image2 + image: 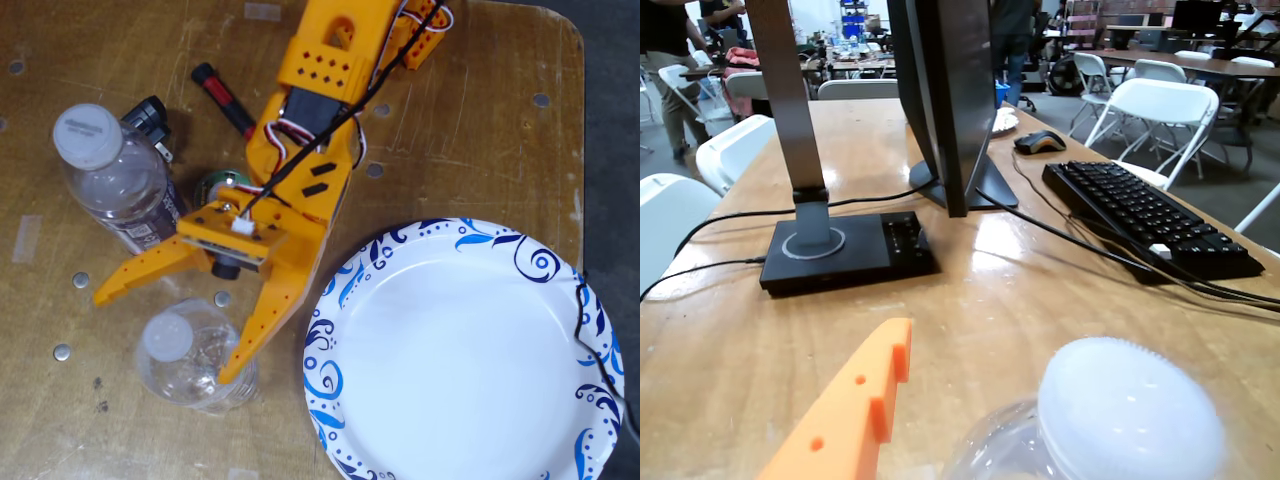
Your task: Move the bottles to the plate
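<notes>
Bottles stand at the left of the fixed view, neither on the plate. The orange gripper is spread wide with nothing clamped: one finger lies over the small crinkled bottle, the other finger reaches toward the larger labelled bottle farther up. That plate lies empty to the right, just beside the arm. The wrist view shows a whitish cap close below, with a lamp base and keyboard farther off on the table.
</notes>
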You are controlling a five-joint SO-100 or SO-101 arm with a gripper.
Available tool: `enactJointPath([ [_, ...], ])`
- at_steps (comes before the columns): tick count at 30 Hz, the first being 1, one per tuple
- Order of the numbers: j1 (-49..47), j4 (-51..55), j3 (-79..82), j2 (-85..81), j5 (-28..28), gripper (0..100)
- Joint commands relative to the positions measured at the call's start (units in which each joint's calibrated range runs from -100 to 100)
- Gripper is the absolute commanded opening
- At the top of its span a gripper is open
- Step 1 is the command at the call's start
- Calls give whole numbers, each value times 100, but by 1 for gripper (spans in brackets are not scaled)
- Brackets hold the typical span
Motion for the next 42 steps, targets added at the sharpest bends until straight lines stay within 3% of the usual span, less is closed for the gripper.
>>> enactJointPath([
  [1, 30, -80, -457, 55, 16, 44],
  [24, 192, -71, -1241, 772, -15, 43],
  [32, 375, -80, -1169, 721, -15, 28],
  [42, 548, -80, -1142, 721, 11, 19],
])
